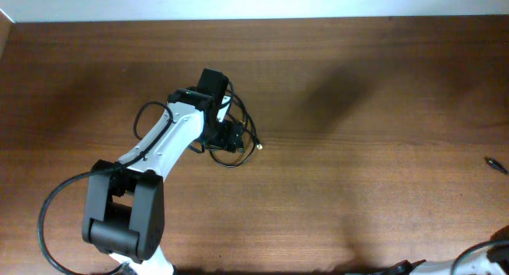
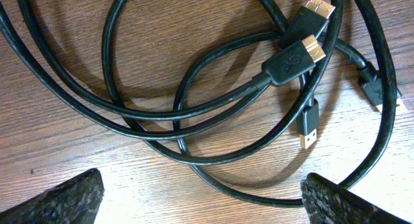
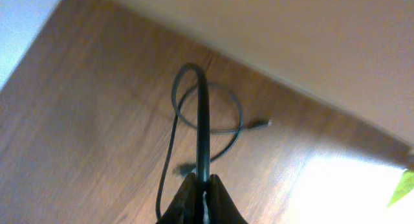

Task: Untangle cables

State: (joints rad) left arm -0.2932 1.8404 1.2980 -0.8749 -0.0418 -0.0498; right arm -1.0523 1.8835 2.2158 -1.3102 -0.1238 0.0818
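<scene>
- My left pincer [image 2: 200,185] is spread as wide as it goes and has nothing in it; both dark pads sit at the bottom corners of the left wrist view with bare wood and cord between them.
- The tangle of cables [image 2: 223,100] lies on the tabletop [image 1: 358,195] directly ahead of and below that pincer, left of centre from overhead.
- The nearest loops run crosswise from one pad toward the other, so I judge a straight descent would close across several strands at once, not one.
- Two flat plugs [image 2: 294,59] lie side by side at the upper right of the pile, their long axes slanting up and to the right, with cord crossing over them.
- A loose plug end [image 1: 260,145] pokes out on the pile's right side.
- My right pincer [image 3: 202,180] is squeezed shut on a single cable [image 3: 202,120], which rises from between the fingertips and curls into a loop.
- That arm sits at the tabletop's far right edge, well apart from the pile, so the left arm is much the nearer one for the coming pick.
</scene>
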